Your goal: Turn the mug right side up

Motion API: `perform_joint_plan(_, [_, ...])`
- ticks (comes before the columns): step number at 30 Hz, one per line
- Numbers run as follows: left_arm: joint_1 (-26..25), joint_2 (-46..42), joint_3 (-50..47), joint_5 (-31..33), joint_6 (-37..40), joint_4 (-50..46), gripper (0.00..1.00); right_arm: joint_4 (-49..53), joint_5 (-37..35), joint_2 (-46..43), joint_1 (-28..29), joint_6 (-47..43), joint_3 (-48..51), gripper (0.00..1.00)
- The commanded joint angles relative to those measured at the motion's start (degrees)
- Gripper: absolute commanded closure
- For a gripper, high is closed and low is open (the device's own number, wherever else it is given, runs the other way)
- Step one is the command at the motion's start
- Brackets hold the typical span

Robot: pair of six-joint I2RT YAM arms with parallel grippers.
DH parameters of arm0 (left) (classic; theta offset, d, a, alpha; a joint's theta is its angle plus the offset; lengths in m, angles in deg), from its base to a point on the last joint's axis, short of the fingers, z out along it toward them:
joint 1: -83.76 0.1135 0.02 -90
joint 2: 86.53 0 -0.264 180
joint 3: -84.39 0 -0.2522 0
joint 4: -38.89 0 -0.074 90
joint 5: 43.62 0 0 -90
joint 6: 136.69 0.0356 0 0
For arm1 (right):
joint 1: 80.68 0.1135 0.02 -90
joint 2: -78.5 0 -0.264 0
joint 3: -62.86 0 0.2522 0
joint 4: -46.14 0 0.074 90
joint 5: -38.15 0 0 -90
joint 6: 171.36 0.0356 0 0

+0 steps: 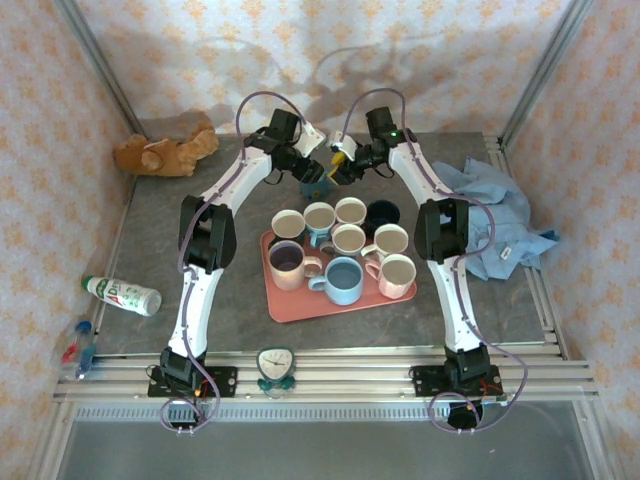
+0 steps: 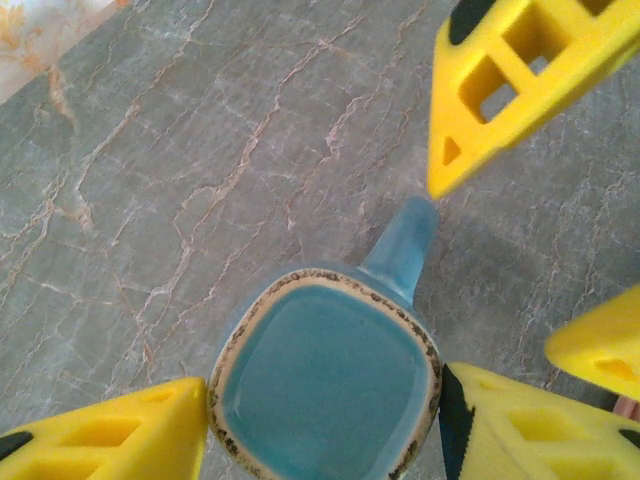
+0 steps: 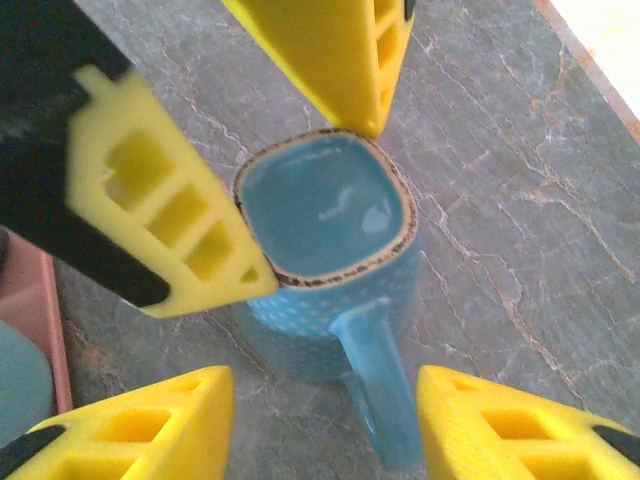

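Mug (image 3: 325, 205): blue with small white dots, standing on the grey marbled table (image 2: 150, 200) just beyond the far edge of the tray (image 1: 290, 305), between the two wrists. Its upward face is a glossy blue rounded square ringed by a speckled brown edge; whether this is the mouth or the base cannot be told. The handle (image 3: 375, 380) points away from the left arm, toward the right wrist camera.

Left gripper (image 2: 325, 390): opening around the mug from above, about half open. One of its yellow fingers (image 3: 170, 210) is still at each of two opposite sides at the brown edge, with no gap visible at either contact.

Right gripper (image 3: 325, 375): open and holding nothing. Its fingers (image 3: 500, 420) straddle the handle, one well clear of it, the other just beside it. No contact can be confirmed.

Hidden or unclear: in the top view the two wrists cover most of the mug, leaving only a blue patch. In the left wrist view the lower edge of the picture cuts off the mug's near side. Where the mug meets the table is covered by its own body.

Surroundings: several upright mugs (image 1: 345, 280) crowd the pink tray. A plush toy (image 1: 165, 152) lies far left, a bottle (image 1: 122, 294) near left and a blue cloth (image 1: 500, 215) to the right.
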Motion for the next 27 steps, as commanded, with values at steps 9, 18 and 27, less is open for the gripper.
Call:
perform_joint_plan(9, [1.6,-1.7,0.8,-4.3,-7.2,2.6,0.28,0.0,1.2,2.2,-0.4,-2.0,-2.1,0.49])
perform_joint_plan(18, [4.0,-9.8,-7.6,-8.9,-11.7,7.2,0.28,-3.5,2.5,4.3,-0.8,-2.0,-2.9,0.49])
perform_joint_plan(27, [4.6,-14.4,-15.9,-7.1,-17.1,11.3,0.29,-5.6,2.3,7.7,-0.2,-0.5,-6.2,0.49])
